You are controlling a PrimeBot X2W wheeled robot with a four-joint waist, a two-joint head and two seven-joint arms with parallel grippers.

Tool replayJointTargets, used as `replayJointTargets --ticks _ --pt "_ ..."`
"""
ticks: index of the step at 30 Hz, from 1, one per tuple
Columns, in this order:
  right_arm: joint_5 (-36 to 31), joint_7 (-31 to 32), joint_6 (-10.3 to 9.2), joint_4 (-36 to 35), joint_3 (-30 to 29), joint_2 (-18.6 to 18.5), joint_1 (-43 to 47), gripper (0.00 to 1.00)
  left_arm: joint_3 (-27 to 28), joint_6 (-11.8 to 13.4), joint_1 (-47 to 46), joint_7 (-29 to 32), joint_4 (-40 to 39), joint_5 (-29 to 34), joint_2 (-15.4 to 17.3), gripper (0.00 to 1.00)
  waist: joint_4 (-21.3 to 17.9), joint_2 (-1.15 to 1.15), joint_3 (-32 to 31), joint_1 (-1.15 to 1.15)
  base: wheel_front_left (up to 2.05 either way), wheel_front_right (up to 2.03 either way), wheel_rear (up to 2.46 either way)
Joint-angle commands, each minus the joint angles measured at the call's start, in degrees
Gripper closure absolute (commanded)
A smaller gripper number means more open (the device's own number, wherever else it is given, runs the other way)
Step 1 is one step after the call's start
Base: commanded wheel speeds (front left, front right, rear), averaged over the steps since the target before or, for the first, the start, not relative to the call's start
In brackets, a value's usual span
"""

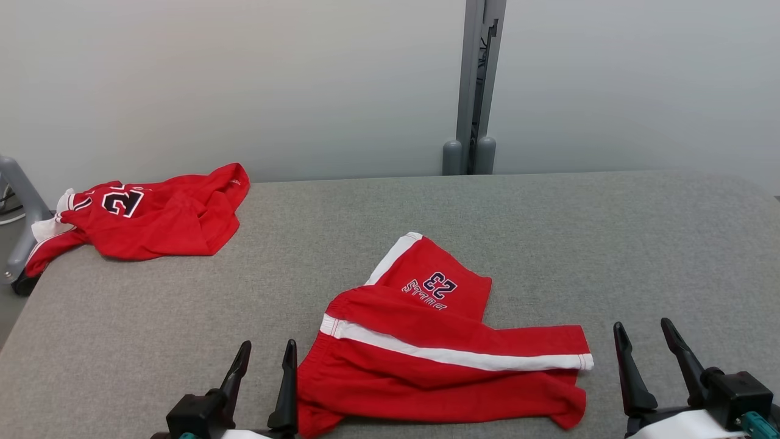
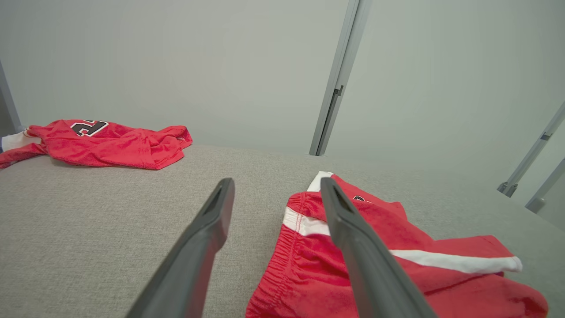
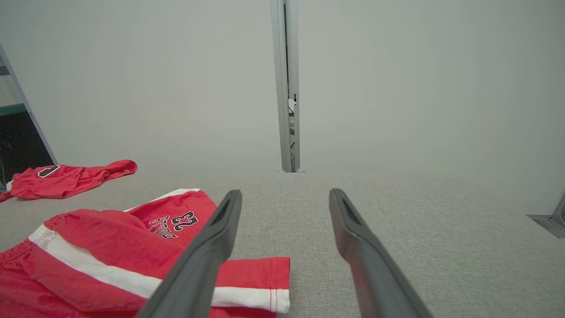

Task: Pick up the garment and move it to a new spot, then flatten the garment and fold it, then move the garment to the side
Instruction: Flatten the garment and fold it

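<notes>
Crumpled red shorts [image 1: 439, 360] are laid with long axis crosswise. Nearer: left tool [image 1: 268, 346], released, just beside waistband; right tool [image 1: 641, 326], also released, is held apart from leg hem.

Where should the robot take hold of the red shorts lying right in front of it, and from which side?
Probably the waistband of the red shorts, approached from the robot's left with the open left gripper: that elastic edge lies gathered right beside it, a thicker ridge to pinch than the flat cloth.
</notes>
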Motion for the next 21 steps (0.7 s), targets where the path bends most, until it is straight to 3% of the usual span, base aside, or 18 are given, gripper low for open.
replayJointTargets --ticks 1,21 --pt "0.5 0.0 0.01 -0.6 0.0 -0.3 0.3 0.0 0.4 -0.2 0.4 0.0 0.1 0.3 0.2 0.0 0.0 0.0 0.0 0.0 0.0 0.0 0.0" --pt "1.9 0.0 0.01 -0.2 -0.4 -0.3 0.1 0.0 0.4 -1.0 -0.3 0.2 3.0 2.0 -0.4 0.0 0.0 0.0 0.1 0.0 0.0 0.0 0.0"
